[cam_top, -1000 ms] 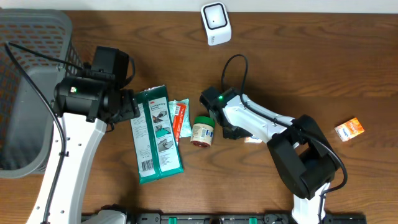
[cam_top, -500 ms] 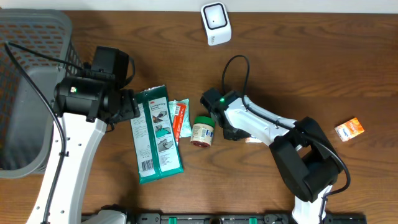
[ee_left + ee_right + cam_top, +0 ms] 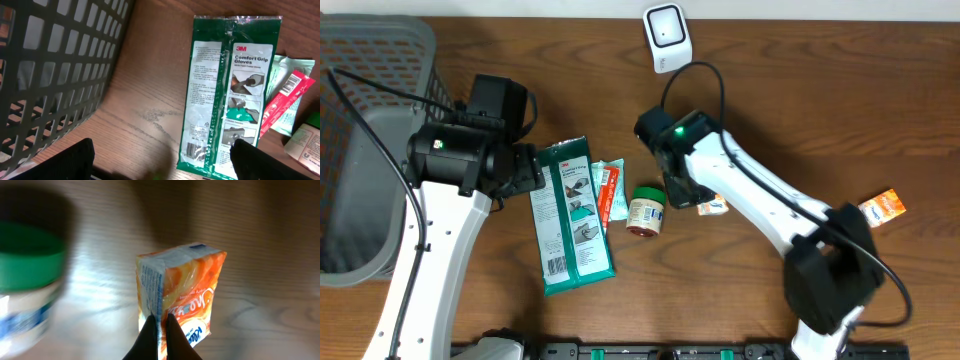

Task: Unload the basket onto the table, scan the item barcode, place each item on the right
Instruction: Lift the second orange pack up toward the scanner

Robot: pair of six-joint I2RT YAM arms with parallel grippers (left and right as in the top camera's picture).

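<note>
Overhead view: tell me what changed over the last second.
The right hand shut on the small orange packet and carried it away from the robot's base, nearer the white scanner. The left hand, open, the green glove pack, the green-lidded jar and the other orange packet stayed put.

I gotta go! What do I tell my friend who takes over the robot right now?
Left gripper: open, holding nothing, beside the green glove pack.
Right gripper: shut on the orange packet, pinching its edge, next to the jar.
Scanner: at the table's far edge.
Done: packet gripped.
Left: carry it to the scanner, barcode facing it. No barcode visible yet.
</note>
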